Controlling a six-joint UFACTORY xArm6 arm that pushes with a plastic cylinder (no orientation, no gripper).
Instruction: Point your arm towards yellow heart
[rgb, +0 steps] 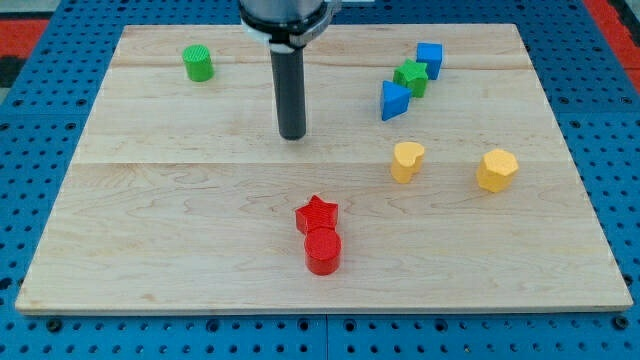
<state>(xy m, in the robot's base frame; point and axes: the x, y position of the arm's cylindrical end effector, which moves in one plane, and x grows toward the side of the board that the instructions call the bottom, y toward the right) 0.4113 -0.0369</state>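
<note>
Board (150, 250) is pale wood planks on a blue pegboard base (30, 90); wide bare margins along the view's left and bottom edges.

Left to right: green cylinder (198, 63), ribbed top, alone near the top-left, close to the board's top edge. My tip (292, 135) is a plain dark rod end, no jaws to open or close, holding nothing; it sits on bare wood at centre-top, touching no block. Below it, well apart, red star (317, 213) and red cylinder (323, 251) touch each other, the cylinder nearer the view's bottom.

Right of my tip: blue wedge-like block (394, 100), green star (410, 77) and blue cube (429, 59) run in a tight diagonal cluster toward the top-right, touching or nearly so.

Yellow heart (406, 160) lies right of my tip and slightly lower, just below the blue wedge. Bare wood between my tip and the heart. Yellow hexagon (496, 170) stands further right, apart from the heart.
</note>
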